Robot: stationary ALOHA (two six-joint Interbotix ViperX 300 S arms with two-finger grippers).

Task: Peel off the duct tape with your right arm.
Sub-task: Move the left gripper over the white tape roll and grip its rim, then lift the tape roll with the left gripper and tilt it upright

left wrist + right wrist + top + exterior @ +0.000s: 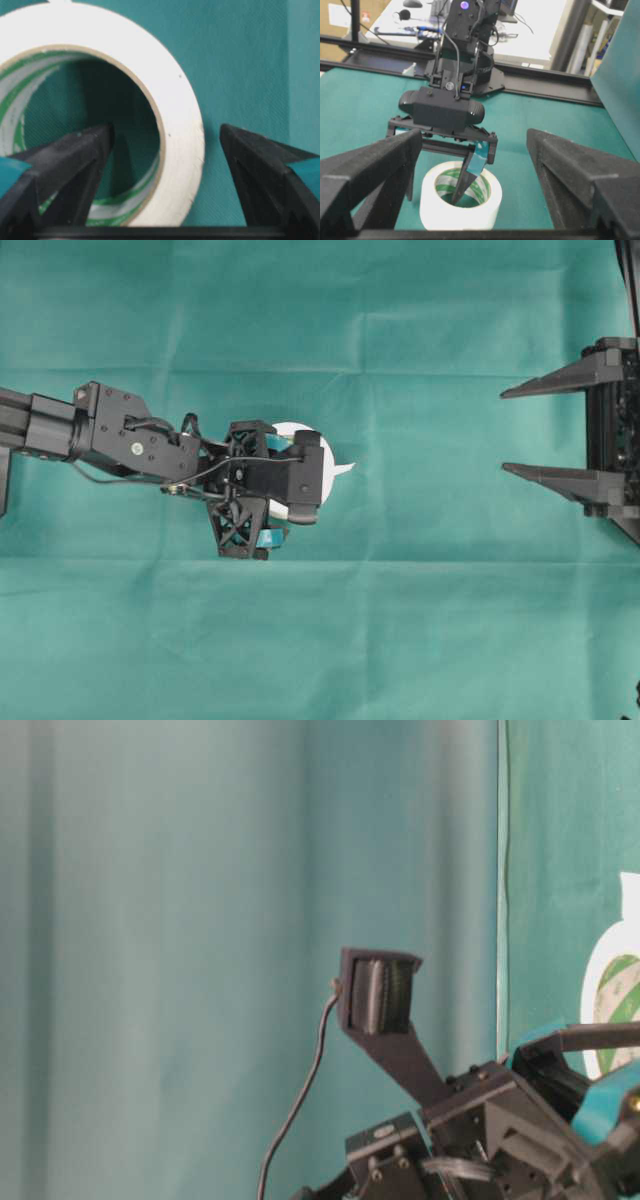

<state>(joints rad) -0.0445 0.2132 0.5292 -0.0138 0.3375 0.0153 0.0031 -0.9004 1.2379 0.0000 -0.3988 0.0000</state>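
Overhead exterior view: the duct tape (293,432) lies flat on the green cloth (400,620) near the centre, a white roll with a short pointed tab projecting toward the right arm's side. The roll is largely covered from above by the left gripper (268,488) and its wrist housing. In the left wrist view the duct tape (170,100) shows a white outer band and a green-striped inner core; one finger (75,165) of the left gripper stands inside the core opening and the other outside the wall, with the jaws spread wide and not clamped on the wall. The right gripper (512,430) hangs well apart at the right edge, its two plain black pointed fingers spread wide and holding nothing.
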